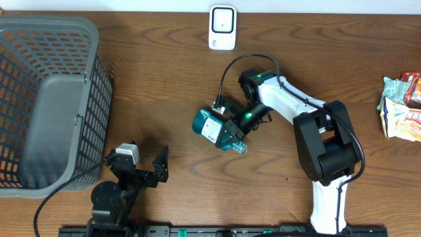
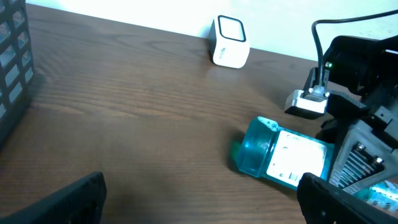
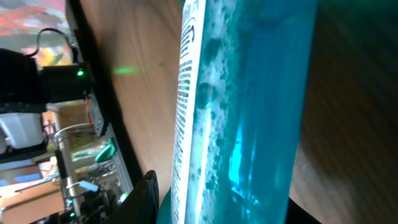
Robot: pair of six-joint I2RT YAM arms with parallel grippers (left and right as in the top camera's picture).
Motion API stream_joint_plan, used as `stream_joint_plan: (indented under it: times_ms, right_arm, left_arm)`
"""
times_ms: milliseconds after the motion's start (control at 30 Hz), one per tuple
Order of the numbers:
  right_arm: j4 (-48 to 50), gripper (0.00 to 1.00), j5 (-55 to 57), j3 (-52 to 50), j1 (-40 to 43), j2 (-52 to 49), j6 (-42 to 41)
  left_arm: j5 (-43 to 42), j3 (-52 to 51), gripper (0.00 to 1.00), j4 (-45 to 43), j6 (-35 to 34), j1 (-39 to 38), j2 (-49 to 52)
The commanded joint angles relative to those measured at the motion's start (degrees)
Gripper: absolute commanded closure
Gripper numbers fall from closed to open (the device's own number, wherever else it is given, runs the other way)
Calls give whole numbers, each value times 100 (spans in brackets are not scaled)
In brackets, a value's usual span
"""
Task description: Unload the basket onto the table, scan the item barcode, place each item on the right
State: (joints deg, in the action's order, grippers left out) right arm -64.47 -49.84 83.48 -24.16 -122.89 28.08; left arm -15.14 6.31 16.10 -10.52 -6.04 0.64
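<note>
The item is a teal bottle (image 1: 212, 126) with a white label, turned on its side near the middle of the table. My right gripper (image 1: 232, 133) is shut on its neck end. In the right wrist view the bottle (image 3: 249, 112) fills the frame between the gripper (image 3: 224, 208) fingers. The left wrist view shows the bottle (image 2: 280, 155) label, with a small barcode on it, facing the near side. A white scanner (image 1: 222, 27) stands at the table's far edge, well apart from the bottle. My left gripper (image 1: 141, 168) is open and empty at the front left.
A grey mesh basket (image 1: 46, 99) takes up the left side of the table. Snack packets (image 1: 402, 105) lie at the right edge. The scanner (image 2: 229, 42) and a corner of the basket (image 2: 12, 62) also show in the left wrist view.
</note>
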Motion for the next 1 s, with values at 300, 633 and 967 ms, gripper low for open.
stream_joint_plan:
  times_ms: [300,633,967]
  right_arm:
    - [181,99,94,579,13,42,-313]
    - [1934,96,4131,522,-424,28,-2850]
    - [1943,57,4586,-173,-970,28,-3320]
  left_arm:
    - [-72,-90,2,125,-11,13,-31]
    - [-72,-90,2,125,-11,13,-31]
    - [-72,-90,2,125,-11,13,-31]
